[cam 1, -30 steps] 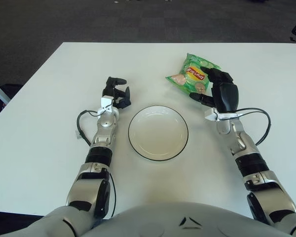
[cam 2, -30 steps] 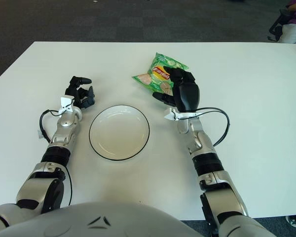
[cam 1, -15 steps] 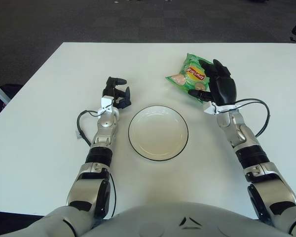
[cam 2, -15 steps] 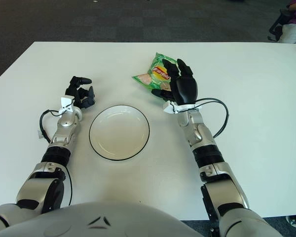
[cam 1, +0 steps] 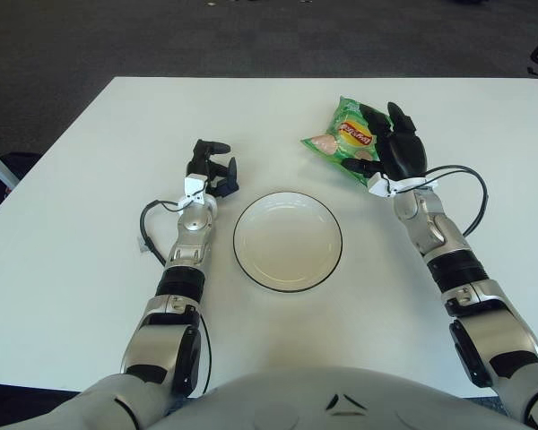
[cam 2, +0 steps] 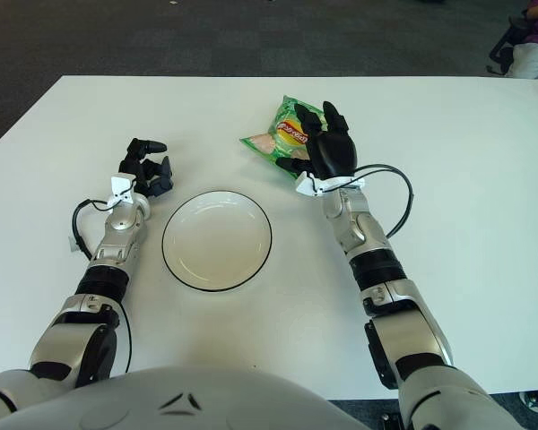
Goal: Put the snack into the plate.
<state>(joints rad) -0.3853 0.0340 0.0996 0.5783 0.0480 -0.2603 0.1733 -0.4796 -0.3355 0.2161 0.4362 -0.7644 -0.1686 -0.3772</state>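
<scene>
The snack, a green crisp bag (cam 1: 344,133), lies flat on the white table beyond and to the right of the plate. The white plate (cam 1: 287,260) with a thin dark rim sits at the table's middle with nothing on it. My right hand (cam 1: 387,143) covers the bag's right, near part. Its fingers (cam 1: 396,115) are stretched out flat on top of the bag and its thumb shows at the bag's near edge; the hand is open. My left hand (cam 1: 212,167) shows left of the plate, fingers loosely bent, holding nothing.
The white table (cam 1: 90,179) reaches to both sides and ends at a far edge just beyond the bag, with dark carpet behind. Black cables loop beside each wrist (cam 1: 471,202).
My right hand has moved away from me and onto the bag, and its fingers have gone from bent to stretched over the bag. Bag, plate and left hand have stayed put.
</scene>
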